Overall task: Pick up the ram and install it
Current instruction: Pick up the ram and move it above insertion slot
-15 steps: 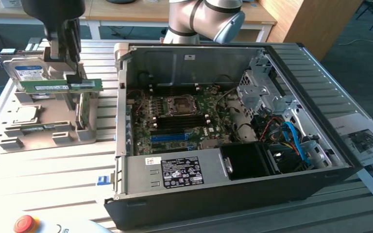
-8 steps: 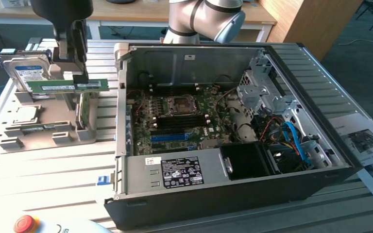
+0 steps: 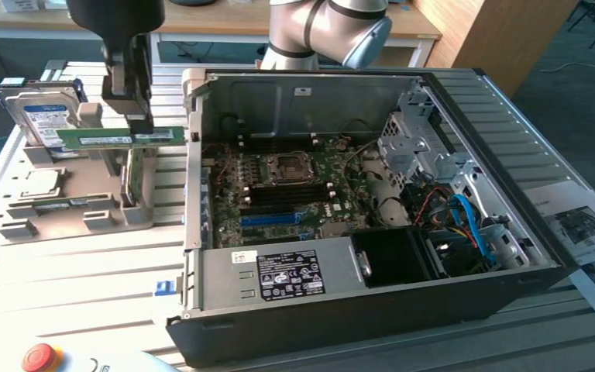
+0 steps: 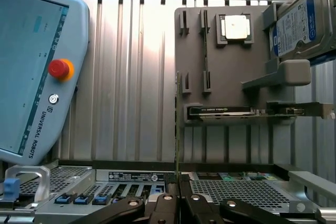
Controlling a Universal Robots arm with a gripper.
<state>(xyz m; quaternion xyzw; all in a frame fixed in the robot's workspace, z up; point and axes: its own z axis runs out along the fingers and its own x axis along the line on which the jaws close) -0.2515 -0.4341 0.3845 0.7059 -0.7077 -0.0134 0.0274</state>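
The ram (image 3: 120, 138) is a matt green circuit board, the computer case (image 3: 401, 314) bare grey sheet metal with a matt black shell, the fixture tray (image 3: 65, 225) grey plastic, the table (image 3: 60, 271) ribbed metal.

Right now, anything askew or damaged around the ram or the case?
Nothing stands out. The ram sits roughly level in the gripper, above the grey fixture; edge-on in the wrist view it runs straight. No damage visible in the open case.
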